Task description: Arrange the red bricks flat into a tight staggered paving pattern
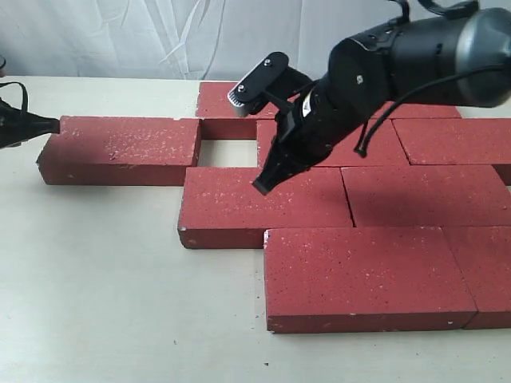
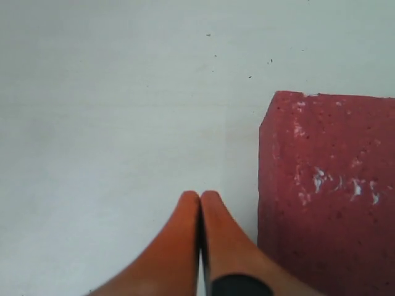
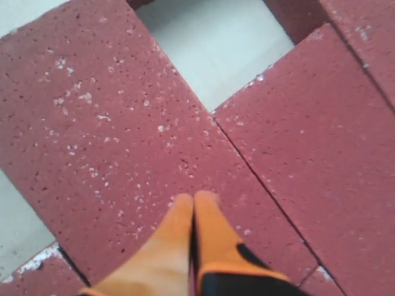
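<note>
**Close the gap with one square push**

Your left claw (image 1: 49,125), pinched shut and empty, sits at the outer end of the stray rough dark-red rectangular brick (image 1: 120,149). Push it straight along its row to close the open square gap (image 1: 227,153). Your right claw (image 1: 264,186), also pinched shut, is over the laid bricks (image 1: 359,275); use it to brace them.

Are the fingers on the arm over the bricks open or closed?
Closed: the right wrist view shows its two orange fingers pressed together, nothing between them, over a red brick.
</note>
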Robot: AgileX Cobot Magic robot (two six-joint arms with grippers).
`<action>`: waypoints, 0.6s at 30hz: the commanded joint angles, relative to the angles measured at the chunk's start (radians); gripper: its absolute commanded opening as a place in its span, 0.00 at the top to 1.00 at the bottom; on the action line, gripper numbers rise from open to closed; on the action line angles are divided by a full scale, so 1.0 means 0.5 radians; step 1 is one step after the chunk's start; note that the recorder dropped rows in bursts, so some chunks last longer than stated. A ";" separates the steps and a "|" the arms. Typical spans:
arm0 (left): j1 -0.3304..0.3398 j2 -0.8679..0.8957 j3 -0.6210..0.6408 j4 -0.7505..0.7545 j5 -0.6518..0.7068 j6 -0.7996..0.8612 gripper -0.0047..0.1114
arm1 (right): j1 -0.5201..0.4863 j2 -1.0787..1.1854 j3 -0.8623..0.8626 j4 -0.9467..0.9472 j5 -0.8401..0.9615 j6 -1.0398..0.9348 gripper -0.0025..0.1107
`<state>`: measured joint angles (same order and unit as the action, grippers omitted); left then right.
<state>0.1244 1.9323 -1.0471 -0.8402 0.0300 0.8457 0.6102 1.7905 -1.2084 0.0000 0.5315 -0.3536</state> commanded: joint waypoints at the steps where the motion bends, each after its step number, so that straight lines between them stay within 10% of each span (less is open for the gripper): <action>1: -0.013 0.025 -0.047 -0.008 0.119 -0.012 0.96 | -0.023 -0.178 0.092 -0.051 -0.064 -0.018 0.99; 18: -0.025 0.235 -0.180 -0.047 0.323 -0.012 0.96 | -0.023 -0.140 0.092 -0.018 -0.190 -0.018 0.99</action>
<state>0.1237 2.0472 -1.1324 -0.8581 0.1788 0.8457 0.6076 1.7217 -1.1673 -0.0131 0.4496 -0.3574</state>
